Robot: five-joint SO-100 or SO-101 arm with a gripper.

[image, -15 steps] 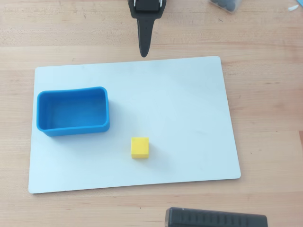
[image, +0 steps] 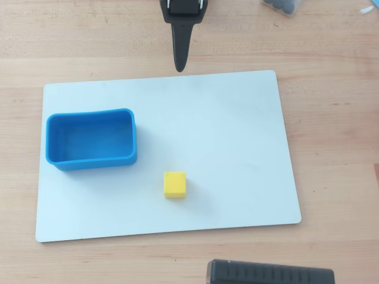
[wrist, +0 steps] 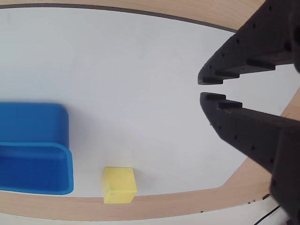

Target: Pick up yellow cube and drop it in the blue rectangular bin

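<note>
The yellow cube (image: 174, 184) sits on a white board (image: 237, 148) that lies flat on the wooden counter (image: 331, 89). In the overhead view the cube is in the lower middle part of the board, near the board's bottom edge but not touching it. Its sides run almost parallel to the edges of the board, with only a very small turn. All its sides look equal, so no long axis can be told.

The blue rectangular bin (image: 133, 145) stands on the left part of the same board, up and to the left of the cube. Its long axis goes from left to right in the overhead view, along the long edge of the board. The bin is empty inside and its opening faces up. The cube and the bin are near each other but clearly apart.

The tool (image: 179, 66) is at the top middle of the overhead view, over the bare counter just above the top edge of the board, well apart from the cube. Its black tip points down the picture toward the board. In the wrist view the tool (wrist: 200, 88) comes in from the right side; its two black fingers are nearly pressed together, with only a thin gap at the tips, and they grip nothing.

A dark ribbed object (image: 269, 273) lies at the bottom edge of the overhead view.
</note>
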